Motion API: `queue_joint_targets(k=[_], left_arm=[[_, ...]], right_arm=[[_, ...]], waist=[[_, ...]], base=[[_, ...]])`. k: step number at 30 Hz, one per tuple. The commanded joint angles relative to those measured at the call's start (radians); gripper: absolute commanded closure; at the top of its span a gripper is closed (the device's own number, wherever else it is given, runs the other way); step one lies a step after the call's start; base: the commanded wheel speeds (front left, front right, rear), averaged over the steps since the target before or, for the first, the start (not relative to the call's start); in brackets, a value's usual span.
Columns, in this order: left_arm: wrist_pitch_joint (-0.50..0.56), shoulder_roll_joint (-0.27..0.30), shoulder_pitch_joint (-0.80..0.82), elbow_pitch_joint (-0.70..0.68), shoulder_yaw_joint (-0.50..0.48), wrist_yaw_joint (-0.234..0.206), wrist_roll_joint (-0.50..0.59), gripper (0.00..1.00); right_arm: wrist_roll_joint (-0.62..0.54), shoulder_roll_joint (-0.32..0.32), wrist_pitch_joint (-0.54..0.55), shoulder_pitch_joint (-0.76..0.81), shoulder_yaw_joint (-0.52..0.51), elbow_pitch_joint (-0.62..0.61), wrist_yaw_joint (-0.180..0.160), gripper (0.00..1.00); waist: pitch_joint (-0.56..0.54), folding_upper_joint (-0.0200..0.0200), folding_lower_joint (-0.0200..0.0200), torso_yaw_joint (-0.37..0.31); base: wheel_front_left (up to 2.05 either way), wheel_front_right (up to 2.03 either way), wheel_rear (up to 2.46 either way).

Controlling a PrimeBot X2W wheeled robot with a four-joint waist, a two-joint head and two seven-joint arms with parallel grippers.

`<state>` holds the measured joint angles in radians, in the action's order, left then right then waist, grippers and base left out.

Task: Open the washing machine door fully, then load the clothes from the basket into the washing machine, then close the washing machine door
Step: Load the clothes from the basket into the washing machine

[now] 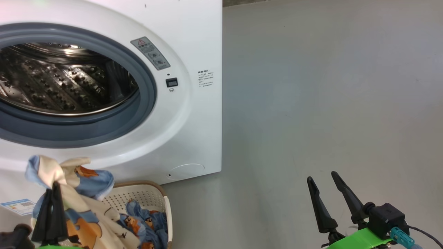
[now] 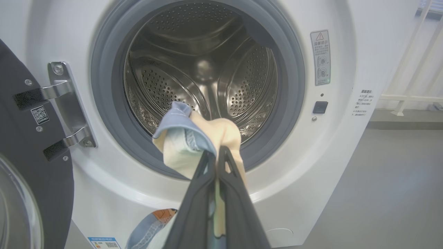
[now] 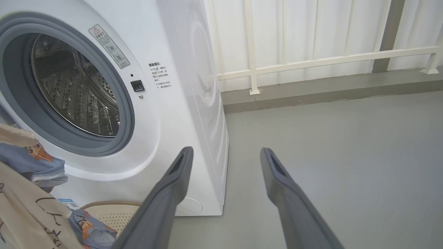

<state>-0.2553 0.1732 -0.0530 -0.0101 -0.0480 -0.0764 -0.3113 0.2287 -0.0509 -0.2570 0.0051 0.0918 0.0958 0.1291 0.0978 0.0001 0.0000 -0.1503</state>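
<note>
**Left wrist view: a garment raised to the mouth of the drum**

We grip one of the clothes [image 2: 183, 138] in our left gripper [image 2: 216, 154], its two fingers closed tight on a bunched fold of blue and cream fabric. We hold the bundle high, in front of the lower gasket [image 2: 104, 103] and level with the opening, so that a forward push should carry it over the lip and not snag on it. The loose end trails down towards the basket [image 1: 155, 188], which stands just beside the foot of the washing machine [image 1: 193, 131]. We judge it was put there to keep each lift short. More printed garments lie inside it.

The washing machine door [image 2: 20, 145] hangs swung out on its hinge at this view's left edge, leaving the steel drum [image 2: 204, 69] unobstructed.

Our right gripper [image 1: 322, 177] holds nothing. Its fingers are spread above the bare floor [image 1: 328, 86], well apart from the machine, likely kept clear of the loading path.

We judge that the loading step is under way and the garment is not yet inside.
</note>
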Motion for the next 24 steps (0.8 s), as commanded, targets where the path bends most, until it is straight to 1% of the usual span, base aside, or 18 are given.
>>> queue_joint_targets(k=[1,24], left_arm=[[-0.006,0.017,0.007,-0.029,-0.043,-0.009,0.006,1.0],[-0.006,0.004,-0.014,-0.018,-0.04,-0.008,0.006,1.0]], right_arm=[[-0.013,0.001,-0.005,-0.003,0.025,-0.028,0.002,0.0],[-0.024,0.001,-0.005,-0.013,0.013,-0.035,0.002,0.0]], waist=[[-0.003,-0.0001,0.0,0.002],[0.002,-0.0001,0.0,0.028]], base=[[0.0,0.0,0.0],[0.0,0.0,0.0]])
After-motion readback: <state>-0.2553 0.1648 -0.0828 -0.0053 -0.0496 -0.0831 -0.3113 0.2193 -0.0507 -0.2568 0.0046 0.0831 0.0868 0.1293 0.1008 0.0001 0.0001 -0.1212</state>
